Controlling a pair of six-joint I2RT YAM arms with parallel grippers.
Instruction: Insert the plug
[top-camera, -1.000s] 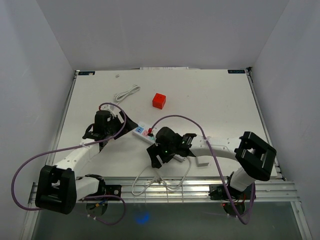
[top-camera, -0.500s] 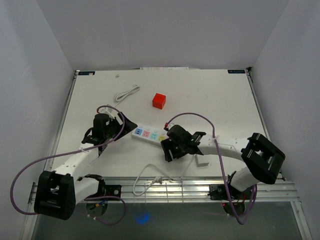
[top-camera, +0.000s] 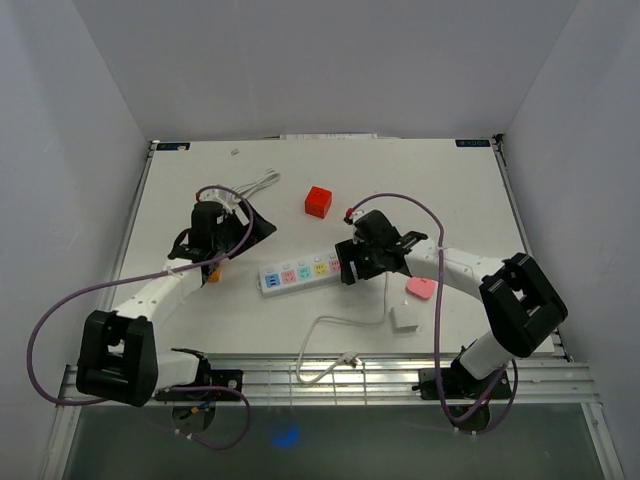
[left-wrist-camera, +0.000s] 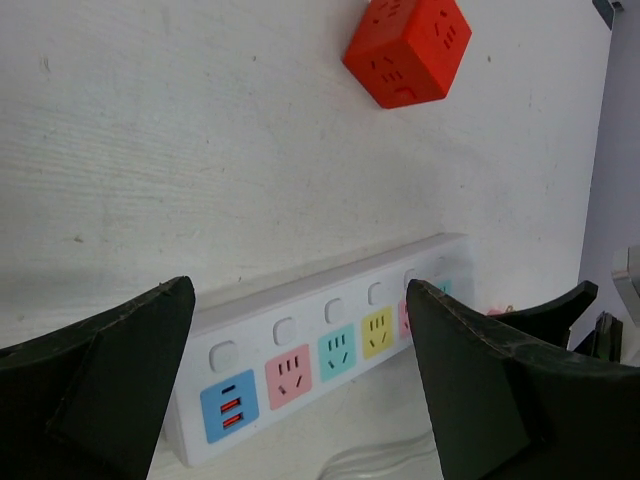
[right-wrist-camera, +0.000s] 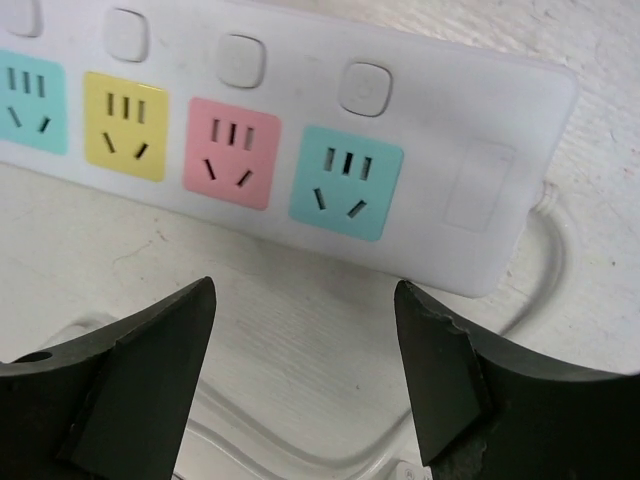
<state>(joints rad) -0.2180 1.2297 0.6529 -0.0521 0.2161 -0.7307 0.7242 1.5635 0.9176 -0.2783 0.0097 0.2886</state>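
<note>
On a white bench (top-camera: 450, 200) boxed in by bare white walls (top-camera: 300, 60), the strip (top-camera: 300, 271) lies mid-surface with nothing plugged into the sockets I can see.
The strip's right end is angled away from me, and its cord (top-camera: 330, 335) loops down to the near edge. A red cube (top-camera: 318, 201) sits beyond it, a white cable (top-camera: 255, 185) lies at far left, and a pink piece (top-camera: 421, 288) and a white block (top-camera: 405, 318) lie to its right. My right tool (top-camera: 347, 262) hangs at the strip's right end, jaws wide and gripping nothing. My left tool (top-camera: 250, 228) stands apart from the left end, jaws spread wide, also empty. A second ago the strip slanted the other way. My right tool was nearer the front edge, my left was just beside the strip, and the pink piece was out of sight.
</note>
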